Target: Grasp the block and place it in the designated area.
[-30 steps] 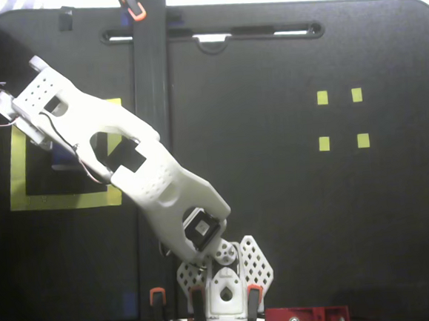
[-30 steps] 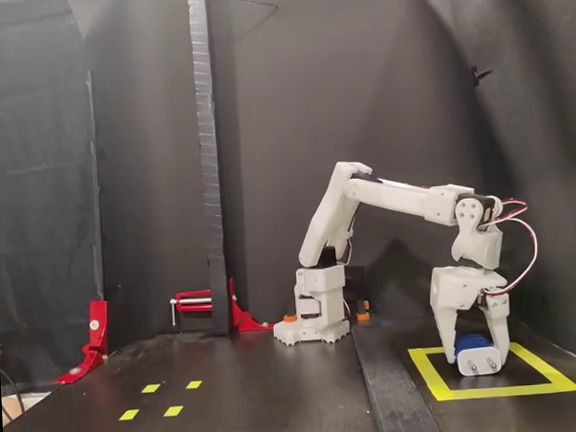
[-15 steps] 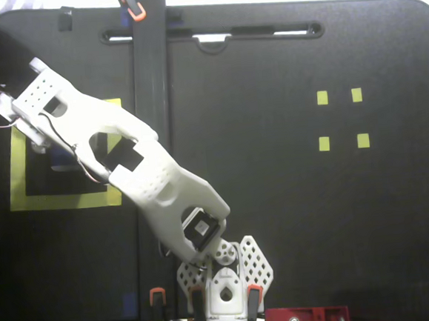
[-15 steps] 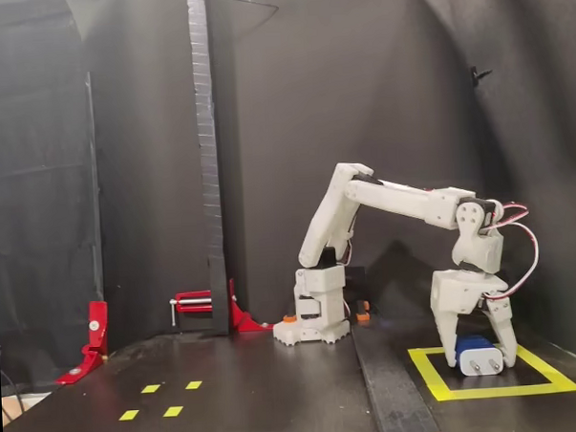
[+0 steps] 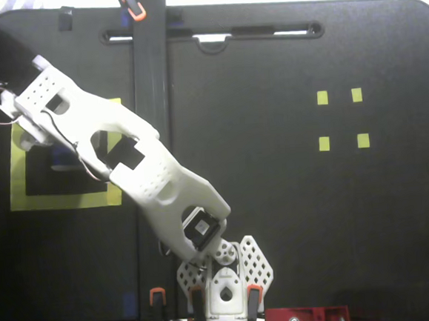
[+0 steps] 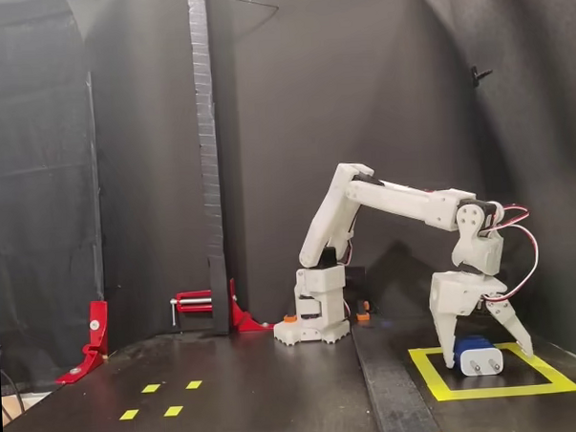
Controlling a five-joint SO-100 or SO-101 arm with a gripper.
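1. The block (image 6: 478,355) lies on the black floor inside the designated area (image 6: 429,374), directly under the pincer (image 6: 485,348) and between its two fingers, with its silver prongs on the white face turned toward the camera in a fixed view.
2. The pincer stands open: its fingers (image 6: 516,329) splay wide to either side of the block, and neither appears to press on it.
3. The yellow tape square surrounds both pincer and block; in a fixed view from above, the square (image 5: 19,183) shows mostly to the left of and below the arm (image 5: 118,161), which partly hides the block there.
4. The white arm reaches from its base (image 6: 312,320), which sits to the left of the pincer in the side-on fixed view.
5. Four small yellow tape squares (image 6: 160,399) lie well apart from the pincer, far to the left of it on the same black surface.
6. One red clamp stands further left still, another behind the small squares.
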